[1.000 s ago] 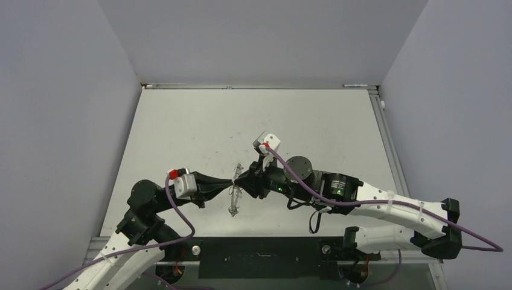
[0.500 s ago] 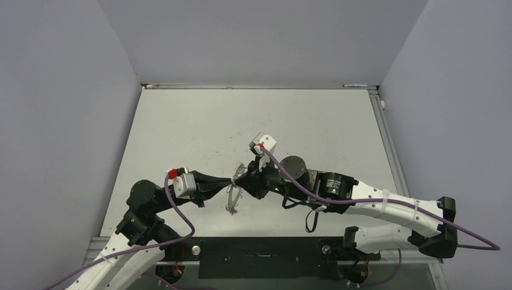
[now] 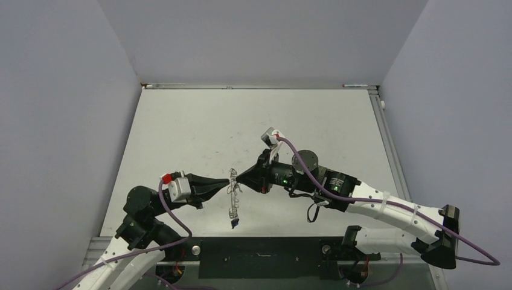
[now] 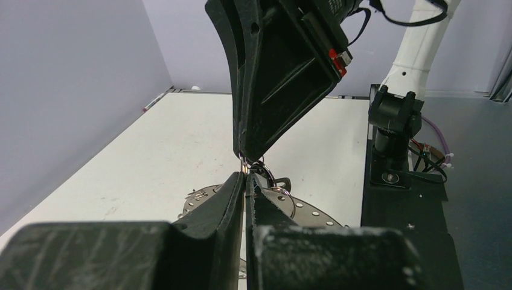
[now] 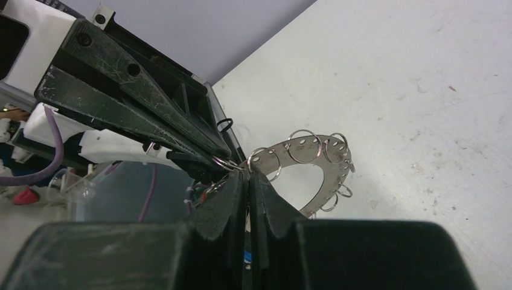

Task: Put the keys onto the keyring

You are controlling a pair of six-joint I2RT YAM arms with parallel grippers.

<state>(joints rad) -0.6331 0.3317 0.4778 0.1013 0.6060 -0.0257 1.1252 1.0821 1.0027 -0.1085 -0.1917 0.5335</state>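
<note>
The keyring [image 3: 232, 196] hangs edge-on between both grippers above the table, its blue tag [image 3: 234, 223] at the bottom. It is a flat grey ring [image 5: 329, 158] rimmed with thin wire loops, and also shows in the left wrist view [image 4: 314, 211]. My left gripper [image 3: 230, 177] is shut, its fingertips [image 4: 236, 181] pinching a wire loop at the ring's top. My right gripper [image 3: 239, 177] is shut tip to tip against it, its fingertips [image 5: 236, 184] on the ring's rim by a loop. A small black piece [image 4: 283, 181], perhaps the key's head, sits by that loop; I cannot tell for sure.
The white table [image 3: 193, 133] stretches behind the arms, with grey walls on three sides. The black base rail [image 3: 259, 257] runs along the near edge. The right arm's base post [image 4: 392, 127] stands on it.
The keyring now hangs straighter and lower, with the blue tag dropped toward the near edge. The left gripper shifted slightly left and is still pinched at the ring's top; the right wrist turned and its gripper closed.
</note>
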